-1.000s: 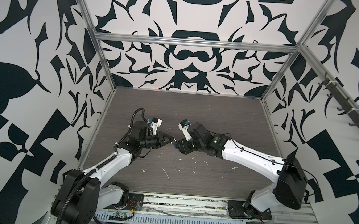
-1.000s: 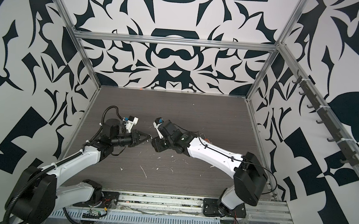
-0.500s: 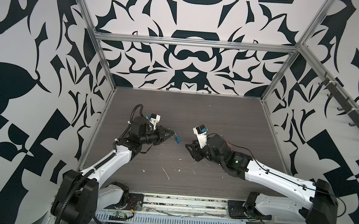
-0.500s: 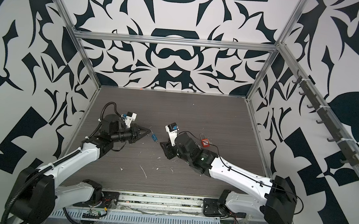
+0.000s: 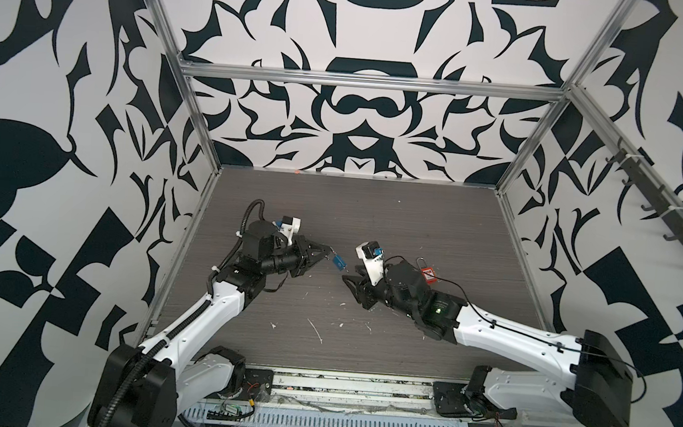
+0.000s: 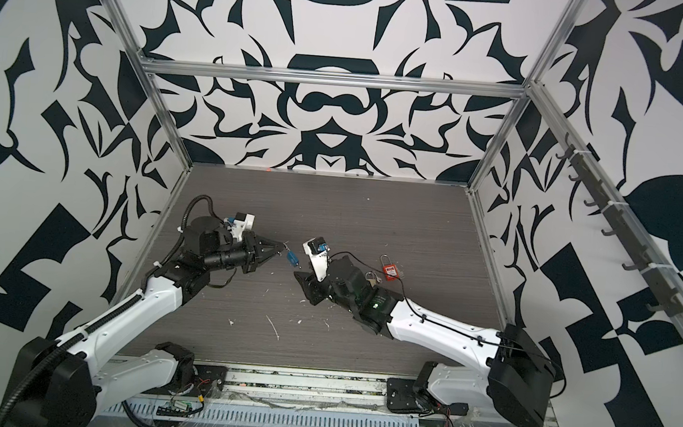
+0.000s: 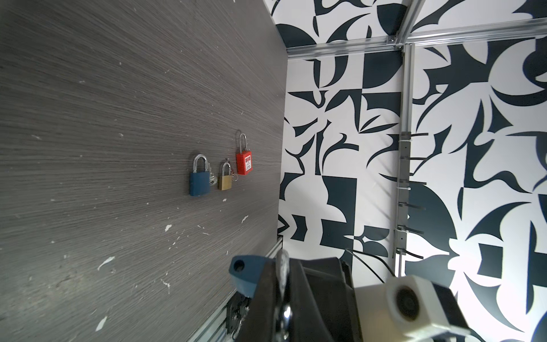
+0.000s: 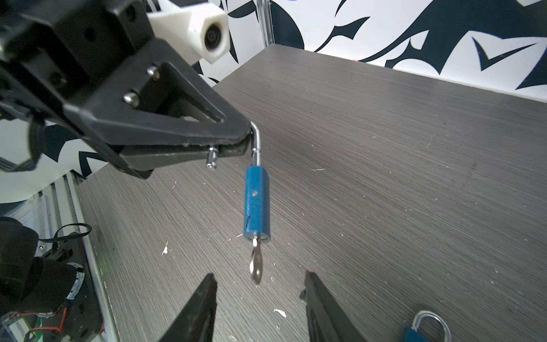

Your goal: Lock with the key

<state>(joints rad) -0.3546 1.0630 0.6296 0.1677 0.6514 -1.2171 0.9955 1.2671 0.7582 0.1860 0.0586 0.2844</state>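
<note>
The left end effector (image 8: 247,140) clamped the open shackle (image 8: 256,139) of the padlock (image 8: 257,204), which hung above the surface (image 8: 384,177), key (image 8: 256,265) seated in its base. The right end effector (image 8: 259,275) stood half open, jaws flanking the key without touching it. Probable fault: the freely hanging padlock could swing under an off-centre pinch, dislodging the key.

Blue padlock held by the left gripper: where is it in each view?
A top view: blue padlock near picture centre, just off the left gripper.
A top view: same spot.
Left wrist: one body corner, against the left gripper.
Right wrist: hanging, key in its base.
Shared landmark: left gripper shut on its shackle.
</note>
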